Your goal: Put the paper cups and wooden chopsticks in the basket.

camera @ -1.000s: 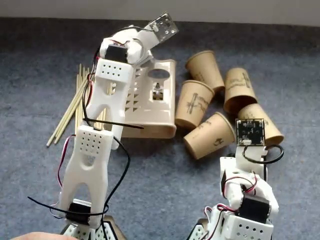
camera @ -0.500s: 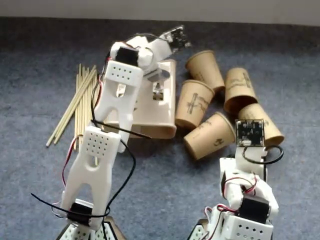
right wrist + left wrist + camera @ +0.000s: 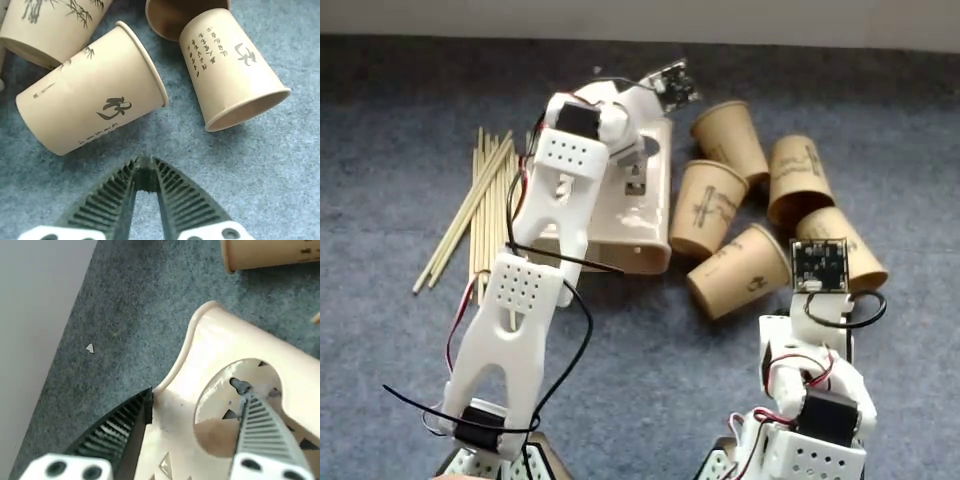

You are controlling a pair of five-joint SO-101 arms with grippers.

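Basket [image 3: 638, 215] lay at the far middle of the grey carpet [image 3: 650, 380], with its handle-hole wall turned up. Left gripper [image 3: 192, 390] had its jaws spread astride that wall, 1 finger [image 3: 252, 415] inside the hole and the other outside the rim. Wooden chopsticks [image 3: 480, 205] lay in a loose bundle just left of the basket. 5 paper cups [image 3: 740, 270] lay on their sides to its right. Right gripper [image 3: 145, 166] hung on the near side of the cups, jaws pressed together on nothing

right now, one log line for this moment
left gripper open astride basket wall | right gripper shut near cups | chopsticks loose beside basket
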